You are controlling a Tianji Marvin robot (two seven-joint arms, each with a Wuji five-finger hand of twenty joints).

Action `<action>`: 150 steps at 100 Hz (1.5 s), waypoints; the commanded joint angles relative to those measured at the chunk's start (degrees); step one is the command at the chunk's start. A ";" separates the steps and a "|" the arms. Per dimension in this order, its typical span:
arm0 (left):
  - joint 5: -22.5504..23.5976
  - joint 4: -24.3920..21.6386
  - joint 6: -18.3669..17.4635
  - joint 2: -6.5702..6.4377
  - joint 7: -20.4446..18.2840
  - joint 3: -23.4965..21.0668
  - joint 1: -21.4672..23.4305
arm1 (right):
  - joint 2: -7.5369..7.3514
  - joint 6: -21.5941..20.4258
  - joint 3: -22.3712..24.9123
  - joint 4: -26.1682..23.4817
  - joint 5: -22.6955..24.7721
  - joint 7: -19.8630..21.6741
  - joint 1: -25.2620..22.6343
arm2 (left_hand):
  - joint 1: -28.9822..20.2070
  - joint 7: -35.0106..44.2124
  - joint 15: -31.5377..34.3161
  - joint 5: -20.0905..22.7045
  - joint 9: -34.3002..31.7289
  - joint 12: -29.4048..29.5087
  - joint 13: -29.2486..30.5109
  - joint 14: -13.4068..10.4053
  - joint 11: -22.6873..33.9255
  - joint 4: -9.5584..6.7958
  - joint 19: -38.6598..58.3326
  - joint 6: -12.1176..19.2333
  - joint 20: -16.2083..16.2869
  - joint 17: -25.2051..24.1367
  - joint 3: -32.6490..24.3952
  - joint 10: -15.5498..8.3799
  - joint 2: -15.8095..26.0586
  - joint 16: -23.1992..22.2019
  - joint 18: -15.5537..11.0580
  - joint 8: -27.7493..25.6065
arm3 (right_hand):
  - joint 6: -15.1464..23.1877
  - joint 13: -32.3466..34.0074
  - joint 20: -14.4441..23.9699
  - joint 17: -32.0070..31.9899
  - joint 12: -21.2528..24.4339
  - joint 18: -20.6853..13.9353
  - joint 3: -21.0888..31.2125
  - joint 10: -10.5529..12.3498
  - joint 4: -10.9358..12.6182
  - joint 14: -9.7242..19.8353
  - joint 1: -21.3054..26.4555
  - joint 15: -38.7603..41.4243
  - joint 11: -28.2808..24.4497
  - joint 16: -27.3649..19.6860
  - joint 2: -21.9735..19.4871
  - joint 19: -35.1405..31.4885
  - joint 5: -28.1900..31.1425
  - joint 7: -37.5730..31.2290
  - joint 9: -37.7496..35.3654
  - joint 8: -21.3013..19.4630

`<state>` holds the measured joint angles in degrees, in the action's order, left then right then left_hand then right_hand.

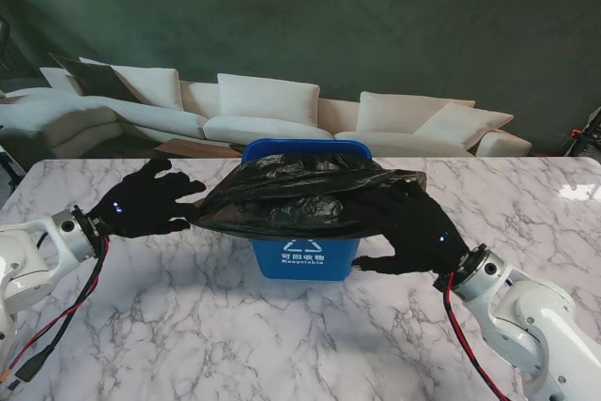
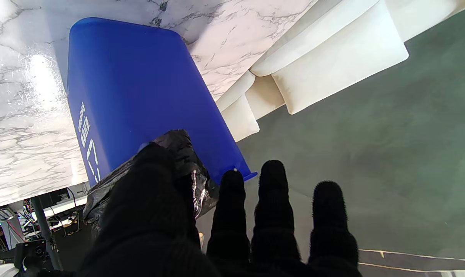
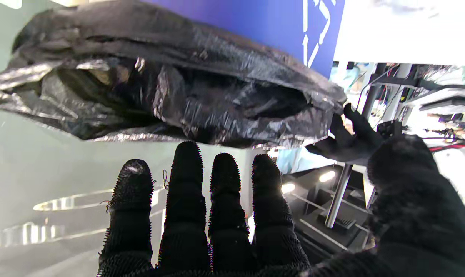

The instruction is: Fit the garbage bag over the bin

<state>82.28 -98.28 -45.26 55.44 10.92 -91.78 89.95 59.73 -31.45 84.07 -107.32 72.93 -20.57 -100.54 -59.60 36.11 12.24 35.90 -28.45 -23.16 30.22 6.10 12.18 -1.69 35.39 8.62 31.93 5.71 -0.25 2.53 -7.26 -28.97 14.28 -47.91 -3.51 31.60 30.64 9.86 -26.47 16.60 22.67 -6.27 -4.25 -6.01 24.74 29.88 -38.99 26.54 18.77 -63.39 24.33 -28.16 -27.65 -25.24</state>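
Garbage bag (image 1: 310, 199) lies stretched over the blue bin (image 1: 305, 255) mouth at table centre, left hand (image 1: 146, 199) gripping its 9 o'clock edge, right hand (image 1: 413, 232) open near its 4 o'clock edge; next, pull the rim down.

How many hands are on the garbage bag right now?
1. The left hand grips the garbage bag at its left end; the right hand is open near its right end, over the blue bin.
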 commanded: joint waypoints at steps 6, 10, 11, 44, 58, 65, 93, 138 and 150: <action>-0.12 0.13 -0.09 0.13 -1.44 0.27 -0.15 | -0.12 1.47 -1.34 0.36 0.72 1.36 1.62 | -0.69 0.58 0.30 1.01 1.83 0.66 -0.83 0.70 -1.06 -0.20 -1.70 -1.09 0.25 -1.44 -0.06 0.88 0.85 0.01 0.51 -0.40 | -1.68 -0.27 0.03 -1.46 0.85 0.21 -2.33 -0.66 1.46 -0.43 3.61 -3.10 1.55 -1.97 -3.55 1.76 1.68 2.87 -0.94 0.02; -0.13 0.11 -0.14 0.12 -1.52 0.29 -0.17 | -0.19 2.11 -1.83 0.32 0.79 2.38 2.23 | -0.64 0.57 0.31 1.00 1.85 0.67 -0.83 0.69 -1.08 -0.19 -1.72 -1.10 0.24 -1.45 -0.04 0.86 0.83 0.01 0.52 -0.39 | -1.47 -0.44 -0.35 -2.22 1.09 0.63 -3.04 -0.38 1.48 -0.35 4.00 -4.19 1.77 -2.55 -4.01 2.69 1.75 3.02 -1.40 0.06; -0.13 0.11 -0.15 0.12 -1.54 0.29 -0.17 | -0.21 2.24 -1.96 0.35 0.82 2.59 2.41 | -0.66 0.56 0.30 1.00 1.85 0.68 -0.85 0.64 -1.08 -0.19 -1.73 -1.09 0.24 -1.45 -0.04 0.85 0.78 0.01 0.52 -0.39 | -1.43 -0.51 -0.39 -2.36 1.11 0.71 -3.09 -0.33 1.49 -0.36 4.02 -4.30 1.82 -2.60 -4.08 2.80 1.67 3.06 -1.36 0.07; -0.21 0.07 -0.13 0.15 -1.47 0.25 0.10 | -0.48 7.07 -5.13 2.30 2.14 4.17 6.58 | -0.63 0.52 0.29 1.04 1.90 0.81 -0.82 0.57 -1.20 -0.18 -1.86 -0.99 0.18 -1.39 -0.06 0.80 0.82 0.04 0.47 -0.38 | -2.06 -6.33 -0.73 -5.75 1.25 0.79 -3.52 -2.71 1.75 -1.50 2.56 -5.15 2.62 -2.57 -3.86 4.43 1.23 3.55 8.00 -0.61; -0.17 0.04 -0.30 0.13 -1.56 0.18 0.10 | -0.66 7.35 -5.68 2.59 2.84 4.70 7.16 | -0.68 0.50 0.26 1.03 1.89 0.84 -0.87 0.63 -1.19 -0.19 -1.90 -0.97 0.17 -1.42 -0.10 0.85 0.84 0.06 0.45 -0.37 | -1.55 -6.49 -0.93 -6.33 1.08 1.07 -3.04 -2.65 1.76 -1.46 2.67 -4.66 2.13 -2.43 -3.81 4.90 3.30 2.22 8.10 -1.59; -0.14 0.07 -0.26 0.13 -1.40 0.16 0.14 | -0.77 7.64 -6.11 3.01 3.01 5.77 7.53 | -0.61 0.50 0.26 1.02 1.91 0.86 -0.86 0.63 -1.20 -0.16 -1.92 -0.97 0.16 -1.45 -0.05 0.87 0.81 0.06 0.50 -0.38 | -0.87 -6.14 -1.02 -6.15 0.90 1.12 -2.67 -2.58 1.78 -1.49 3.70 -4.44 1.74 -2.40 -3.45 4.97 5.01 0.94 7.52 -2.44; -0.28 0.14 -0.20 0.16 -1.54 0.31 0.14 | -0.79 11.02 -9.11 6.34 2.91 5.47 9.33 | -0.58 0.45 0.25 0.93 1.95 0.91 -0.94 0.65 -1.21 -0.15 -2.01 -0.98 0.14 -1.50 -0.04 0.83 0.85 0.07 0.50 -0.40 | 9.88 -1.26 -1.67 -3.55 -5.56 1.75 -6.43 0.48 1.96 -0.27 16.69 2.69 -5.52 0.73 0.45 2.46 2.78 -23.43 1.97 -14.39; -1.06 0.50 0.97 0.46 -0.45 -0.03 0.88 | -0.31 13.07 -12.34 9.28 -0.55 6.15 11.22 | 12.60 -18.78 0.02 -7.53 7.76 3.72 -2.54 1.62 -4.37 0.20 -2.13 -7.76 0.30 -1.67 1.01 3.57 0.34 0.01 0.88 13.60 | 23.77 6.84 -1.26 1.21 -21.03 1.95 21.56 6.99 -3.98 3.72 20.20 16.38 -16.69 7.54 9.32 -1.87 4.01 -38.37 -10.79 -14.90; -1.71 0.03 1.49 0.69 -0.53 -1.15 1.67 | -0.22 12.73 -12.24 9.28 -1.27 6.55 11.31 | 19.46 -27.48 -0.09 -14.94 11.25 6.08 -3.76 2.46 -7.11 0.58 -2.02 -11.64 0.51 -1.48 1.30 6.37 -3.28 -0.06 0.81 19.63 | 24.05 9.61 -0.96 2.48 -22.91 2.03 23.17 8.30 -4.17 4.63 20.28 19.25 -18.59 9.00 9.67 -2.39 4.63 -38.65 -14.10 -15.48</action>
<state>81.04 -98.07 -44.14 55.91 11.25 -92.38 91.04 59.45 -18.74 71.79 -98.64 71.87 -14.62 -89.04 -43.65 12.25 12.24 25.15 -20.61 -18.62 28.52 7.23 6.90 -1.69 35.08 0.08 31.93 5.13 -0.30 6.47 -9.08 -28.97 14.29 -30.75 13.40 37.34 29.09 11.76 -48.01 17.65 38.16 0.85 -9.42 -0.81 39.94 44.93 -54.41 33.69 27.73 -64.51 26.81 -64.75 -40.07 -39.78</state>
